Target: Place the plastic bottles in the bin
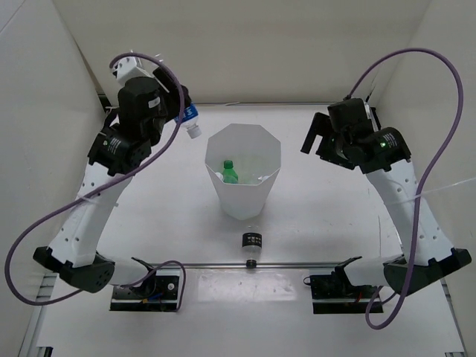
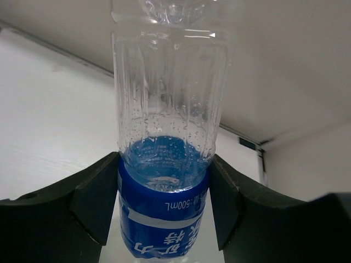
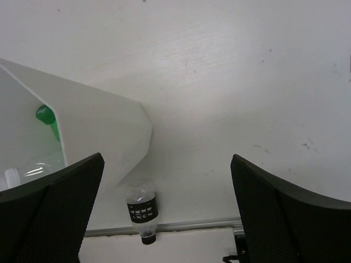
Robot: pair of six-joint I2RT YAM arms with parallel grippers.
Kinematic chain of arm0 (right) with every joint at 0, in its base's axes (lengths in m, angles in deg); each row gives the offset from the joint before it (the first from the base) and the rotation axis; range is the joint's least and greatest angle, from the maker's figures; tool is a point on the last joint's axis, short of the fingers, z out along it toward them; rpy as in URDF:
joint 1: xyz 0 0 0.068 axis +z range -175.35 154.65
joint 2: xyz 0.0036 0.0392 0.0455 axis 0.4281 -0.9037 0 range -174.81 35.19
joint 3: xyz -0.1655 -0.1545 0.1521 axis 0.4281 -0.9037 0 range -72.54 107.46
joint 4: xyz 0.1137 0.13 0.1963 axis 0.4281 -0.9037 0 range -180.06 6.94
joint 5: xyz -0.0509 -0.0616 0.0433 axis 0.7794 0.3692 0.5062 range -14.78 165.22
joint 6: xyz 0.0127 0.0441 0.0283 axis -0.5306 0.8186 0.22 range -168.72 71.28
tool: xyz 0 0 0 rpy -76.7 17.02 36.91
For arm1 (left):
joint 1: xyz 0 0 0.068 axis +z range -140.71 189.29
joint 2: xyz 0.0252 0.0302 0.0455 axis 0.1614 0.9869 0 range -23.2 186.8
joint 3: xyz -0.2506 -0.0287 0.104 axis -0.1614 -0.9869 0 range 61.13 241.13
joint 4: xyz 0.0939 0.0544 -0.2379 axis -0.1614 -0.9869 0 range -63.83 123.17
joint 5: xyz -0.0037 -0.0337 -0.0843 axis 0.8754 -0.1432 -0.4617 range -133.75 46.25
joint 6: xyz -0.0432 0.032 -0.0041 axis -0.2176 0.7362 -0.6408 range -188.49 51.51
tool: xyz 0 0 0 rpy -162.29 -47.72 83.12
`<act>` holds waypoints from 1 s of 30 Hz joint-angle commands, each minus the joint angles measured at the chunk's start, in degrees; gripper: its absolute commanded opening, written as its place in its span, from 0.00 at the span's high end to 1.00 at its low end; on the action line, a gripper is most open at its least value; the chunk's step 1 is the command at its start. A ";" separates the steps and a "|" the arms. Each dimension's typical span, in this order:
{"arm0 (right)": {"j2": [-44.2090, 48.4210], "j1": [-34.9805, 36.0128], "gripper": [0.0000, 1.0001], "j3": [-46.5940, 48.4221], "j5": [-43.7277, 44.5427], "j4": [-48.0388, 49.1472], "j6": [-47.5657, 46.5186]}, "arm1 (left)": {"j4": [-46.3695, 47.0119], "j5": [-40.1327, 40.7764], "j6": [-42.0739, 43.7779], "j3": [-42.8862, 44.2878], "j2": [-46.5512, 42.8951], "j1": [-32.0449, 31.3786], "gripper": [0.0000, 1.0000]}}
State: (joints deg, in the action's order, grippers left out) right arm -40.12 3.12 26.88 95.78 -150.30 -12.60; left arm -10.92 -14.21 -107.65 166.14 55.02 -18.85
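White table (image 1: pixel 335 223), white walls. Blue-label bottle (image 2: pixel 164 164) is off the table, pinched btwn left gripper (image 2: pixel 164 213) jaws at the label end, up by rear-left of bin (image 1: pixel 245 197). Bin stands mid-table w/ green bottle (image 1: pixel 229 171) + a clear bottle (image 3: pixel 27 172) inside. Black-banded cylinder (image 1: pixel 251 242) lies just in front of bin. Right gripper (image 3: pixel 166 164) hovers right of bin, jaws spread wide.

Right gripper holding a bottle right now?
No, the right gripper is wide open in its wrist view, with nothing held in it.
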 commanded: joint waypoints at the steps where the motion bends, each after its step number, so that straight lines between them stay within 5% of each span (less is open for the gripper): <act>1: 2.26 -3.85 0.00 -3.08 -7.54 2.37 4.13 | 3.57 -3.68 3.11 0.54 -0.08 -4.89 0.28; 8: 5.96 -11.93 0.00 -16.25 -20.09 5.01 7.04 | 5.07 -1.41 8.48 -0.34 4.65 -18.61 0.26; 11: 7.28 -14.14 0.00 -24.16 -28.00 6.86 7.56 | 5.07 -0.54 10.50 0.28 5.98 -21.07 0.16; 13: 8.68 -14.14 0.00 -27.07 -31.71 7.65 8.09 | 5.07 -0.54 12.17 0.28 5.98 -21.69 0.00; 15: 11.57 -14.14 0.00 -30.41 -31.72 9.05 8.09 | 5.07 0.16 12.78 0.28 4.32 -22.22 0.00; 21: 27.19 -7.12 0.00 -44.54 -31.00 23.01 3.26 | 4.02 12.17 13.93 0.29 -3.48 -22.22 0.00; 23: 31.69 -4.14 0.00 -56.57 -34.68 28.54 3.26 | 3.49 15.79 13.93 -1.38 -6.04 -21.70 0.00; 30: 52.09 4.66 0.00 -79.25 -31.46 50.26 5.09 | -13.27 27.84 4.99 -8.41 -15.71 -21.08 0.00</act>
State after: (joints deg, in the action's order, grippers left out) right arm 7.85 5.57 -47.98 63.45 -114.41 -7.88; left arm -13.55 6.10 -97.40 160.02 40.94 -40.16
